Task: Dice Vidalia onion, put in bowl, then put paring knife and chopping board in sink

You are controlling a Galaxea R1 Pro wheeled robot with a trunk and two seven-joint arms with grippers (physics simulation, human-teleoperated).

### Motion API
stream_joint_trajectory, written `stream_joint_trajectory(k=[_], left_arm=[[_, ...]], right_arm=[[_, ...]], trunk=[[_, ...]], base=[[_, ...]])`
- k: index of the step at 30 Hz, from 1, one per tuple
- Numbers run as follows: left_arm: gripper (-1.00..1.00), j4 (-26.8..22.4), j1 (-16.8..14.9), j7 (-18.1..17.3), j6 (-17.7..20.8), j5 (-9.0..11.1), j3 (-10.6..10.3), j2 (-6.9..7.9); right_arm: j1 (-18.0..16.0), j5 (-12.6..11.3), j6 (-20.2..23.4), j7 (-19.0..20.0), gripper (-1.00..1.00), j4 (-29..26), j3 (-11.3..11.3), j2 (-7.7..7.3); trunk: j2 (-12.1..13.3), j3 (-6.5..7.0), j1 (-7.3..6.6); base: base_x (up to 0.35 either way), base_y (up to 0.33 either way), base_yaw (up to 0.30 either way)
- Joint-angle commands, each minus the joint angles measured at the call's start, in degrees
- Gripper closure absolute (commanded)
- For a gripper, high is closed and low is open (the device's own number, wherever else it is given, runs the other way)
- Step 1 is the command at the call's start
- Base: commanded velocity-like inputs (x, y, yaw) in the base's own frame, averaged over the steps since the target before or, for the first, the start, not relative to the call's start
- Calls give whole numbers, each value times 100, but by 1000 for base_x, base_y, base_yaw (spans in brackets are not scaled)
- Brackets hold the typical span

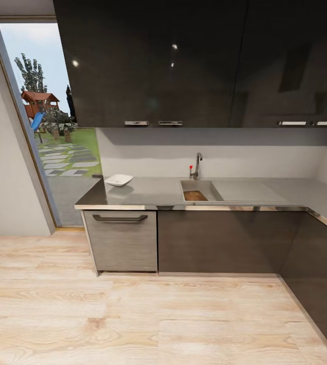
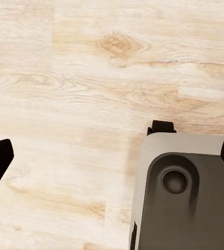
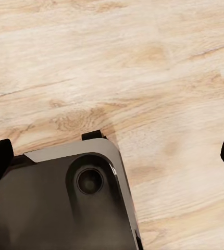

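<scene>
Head view puts us well back from the long glossy grey countertop (image 1: 148,195), with pale wooden floor (image 1: 133,314) between us and the dark cabinets. The shallow white square bowl (image 1: 118,180) sits near the counter's left end; the rectangular grey steel sink (image 1: 202,191) lies to its right under a chrome tap (image 1: 197,166), and a dark brown wooden chopping board (image 1: 195,195) seems to lie inside the basin. We cannot make out the onion or the knife from here.

Our left gripper (image 2: 112,156) and right gripper (image 3: 114,153) both hang over the floor, jaws spread wide with nothing between them.

We judge the step in hand is the approach: we should roll straight toward the basin and stop square to it, so both arms reach.
</scene>
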Motion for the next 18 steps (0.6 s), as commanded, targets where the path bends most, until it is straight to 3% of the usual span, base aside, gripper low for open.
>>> stream_joint_trajectory(k=[1,18], left_arm=[[-100,23,-10,1,-38,47,-49,-3],[-100,23,-10,1,-38,49,-49,-3]], right_arm=[[-4,-20,-16,-8,-100,3,11,0],[-4,-20,-16,-8,-100,3,12,0]], trunk=[[-7,-8,1],[-7,-8,1]], base=[[0,0,0],[0,0,0]])
